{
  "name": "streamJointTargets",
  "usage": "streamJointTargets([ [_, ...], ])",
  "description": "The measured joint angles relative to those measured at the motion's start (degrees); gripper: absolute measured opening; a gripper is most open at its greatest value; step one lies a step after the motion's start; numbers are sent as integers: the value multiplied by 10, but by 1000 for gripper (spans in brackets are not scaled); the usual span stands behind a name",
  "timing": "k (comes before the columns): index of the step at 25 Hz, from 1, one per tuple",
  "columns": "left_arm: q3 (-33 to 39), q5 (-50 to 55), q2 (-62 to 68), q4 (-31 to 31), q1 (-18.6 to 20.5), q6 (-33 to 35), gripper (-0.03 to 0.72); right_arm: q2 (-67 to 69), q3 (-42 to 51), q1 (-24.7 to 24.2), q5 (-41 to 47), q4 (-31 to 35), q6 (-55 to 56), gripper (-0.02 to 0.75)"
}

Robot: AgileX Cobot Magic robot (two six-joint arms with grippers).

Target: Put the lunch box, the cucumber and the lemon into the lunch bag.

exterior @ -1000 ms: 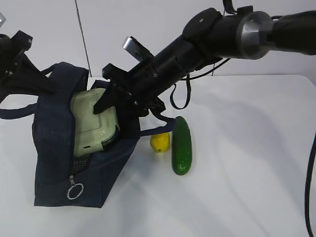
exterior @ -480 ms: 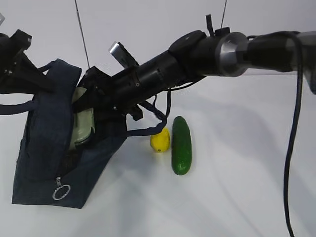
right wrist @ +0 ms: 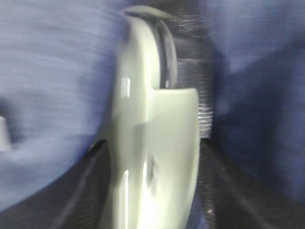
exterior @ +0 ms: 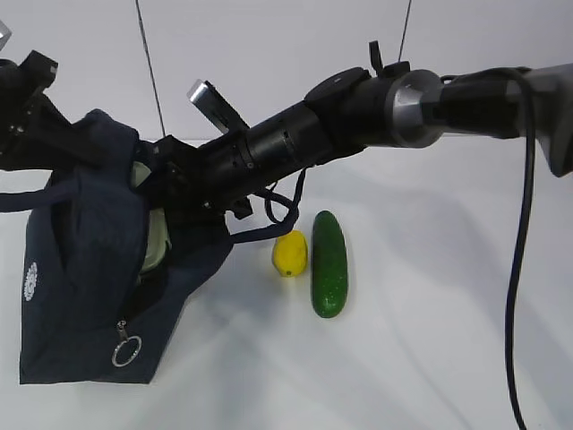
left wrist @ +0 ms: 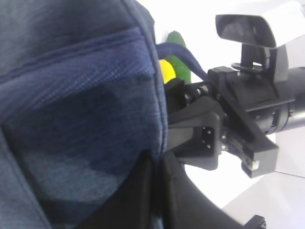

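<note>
The dark navy lunch bag (exterior: 85, 269) stands at the left, its mouth facing right. My left gripper (left wrist: 156, 162) is shut on the fabric of its top edge (exterior: 76, 148). My right gripper (exterior: 177, 199) reaches into the mouth, shut on the lunch box (right wrist: 152, 143) by its sides. Only a pale green sliver of the lunch box (exterior: 154, 240) shows from outside. The yellow lemon (exterior: 289, 253) and the dark green cucumber (exterior: 329, 262) lie side by side on the table, right of the bag. Both also peek past the bag: lemon (left wrist: 166, 71), cucumber (left wrist: 179, 44).
The zipper's metal ring pull (exterior: 126, 350) hangs at the bag's lower front. One loop handle (exterior: 269, 228) droops toward the lemon under my right arm (exterior: 358, 116). The white table (exterior: 448, 313) stretches to the right of the cucumber.
My right arm has pushed left, carrying the lunch box deeper into the bag until only a sliver shows. The bag has shifted left and tipped more to the right. Lemon and cucumber have not moved.
</note>
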Motion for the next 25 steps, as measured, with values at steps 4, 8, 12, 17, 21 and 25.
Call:
streamJointTargets([
  [4,0,10,0,-5,0,8,2,0,0,0,22,8,-35,380],
  [8,0,13,0,-6,0,9,2,0,-2,0,48,32,-54,435],
  [12,0,13,1,3,0,14,2,0,-2,0,81,40,-58,444],
  [17,-2,14,1,38,0,15,2,0,-2,-12,104,42,-72,445],
  [21,-2,13,1,58,8,16,1,-4,-3,-36,107,28,-74,444],
  [25,-2,13,1,61,20,16,1,-36,-3,-55,108,-17,-65,444],
])
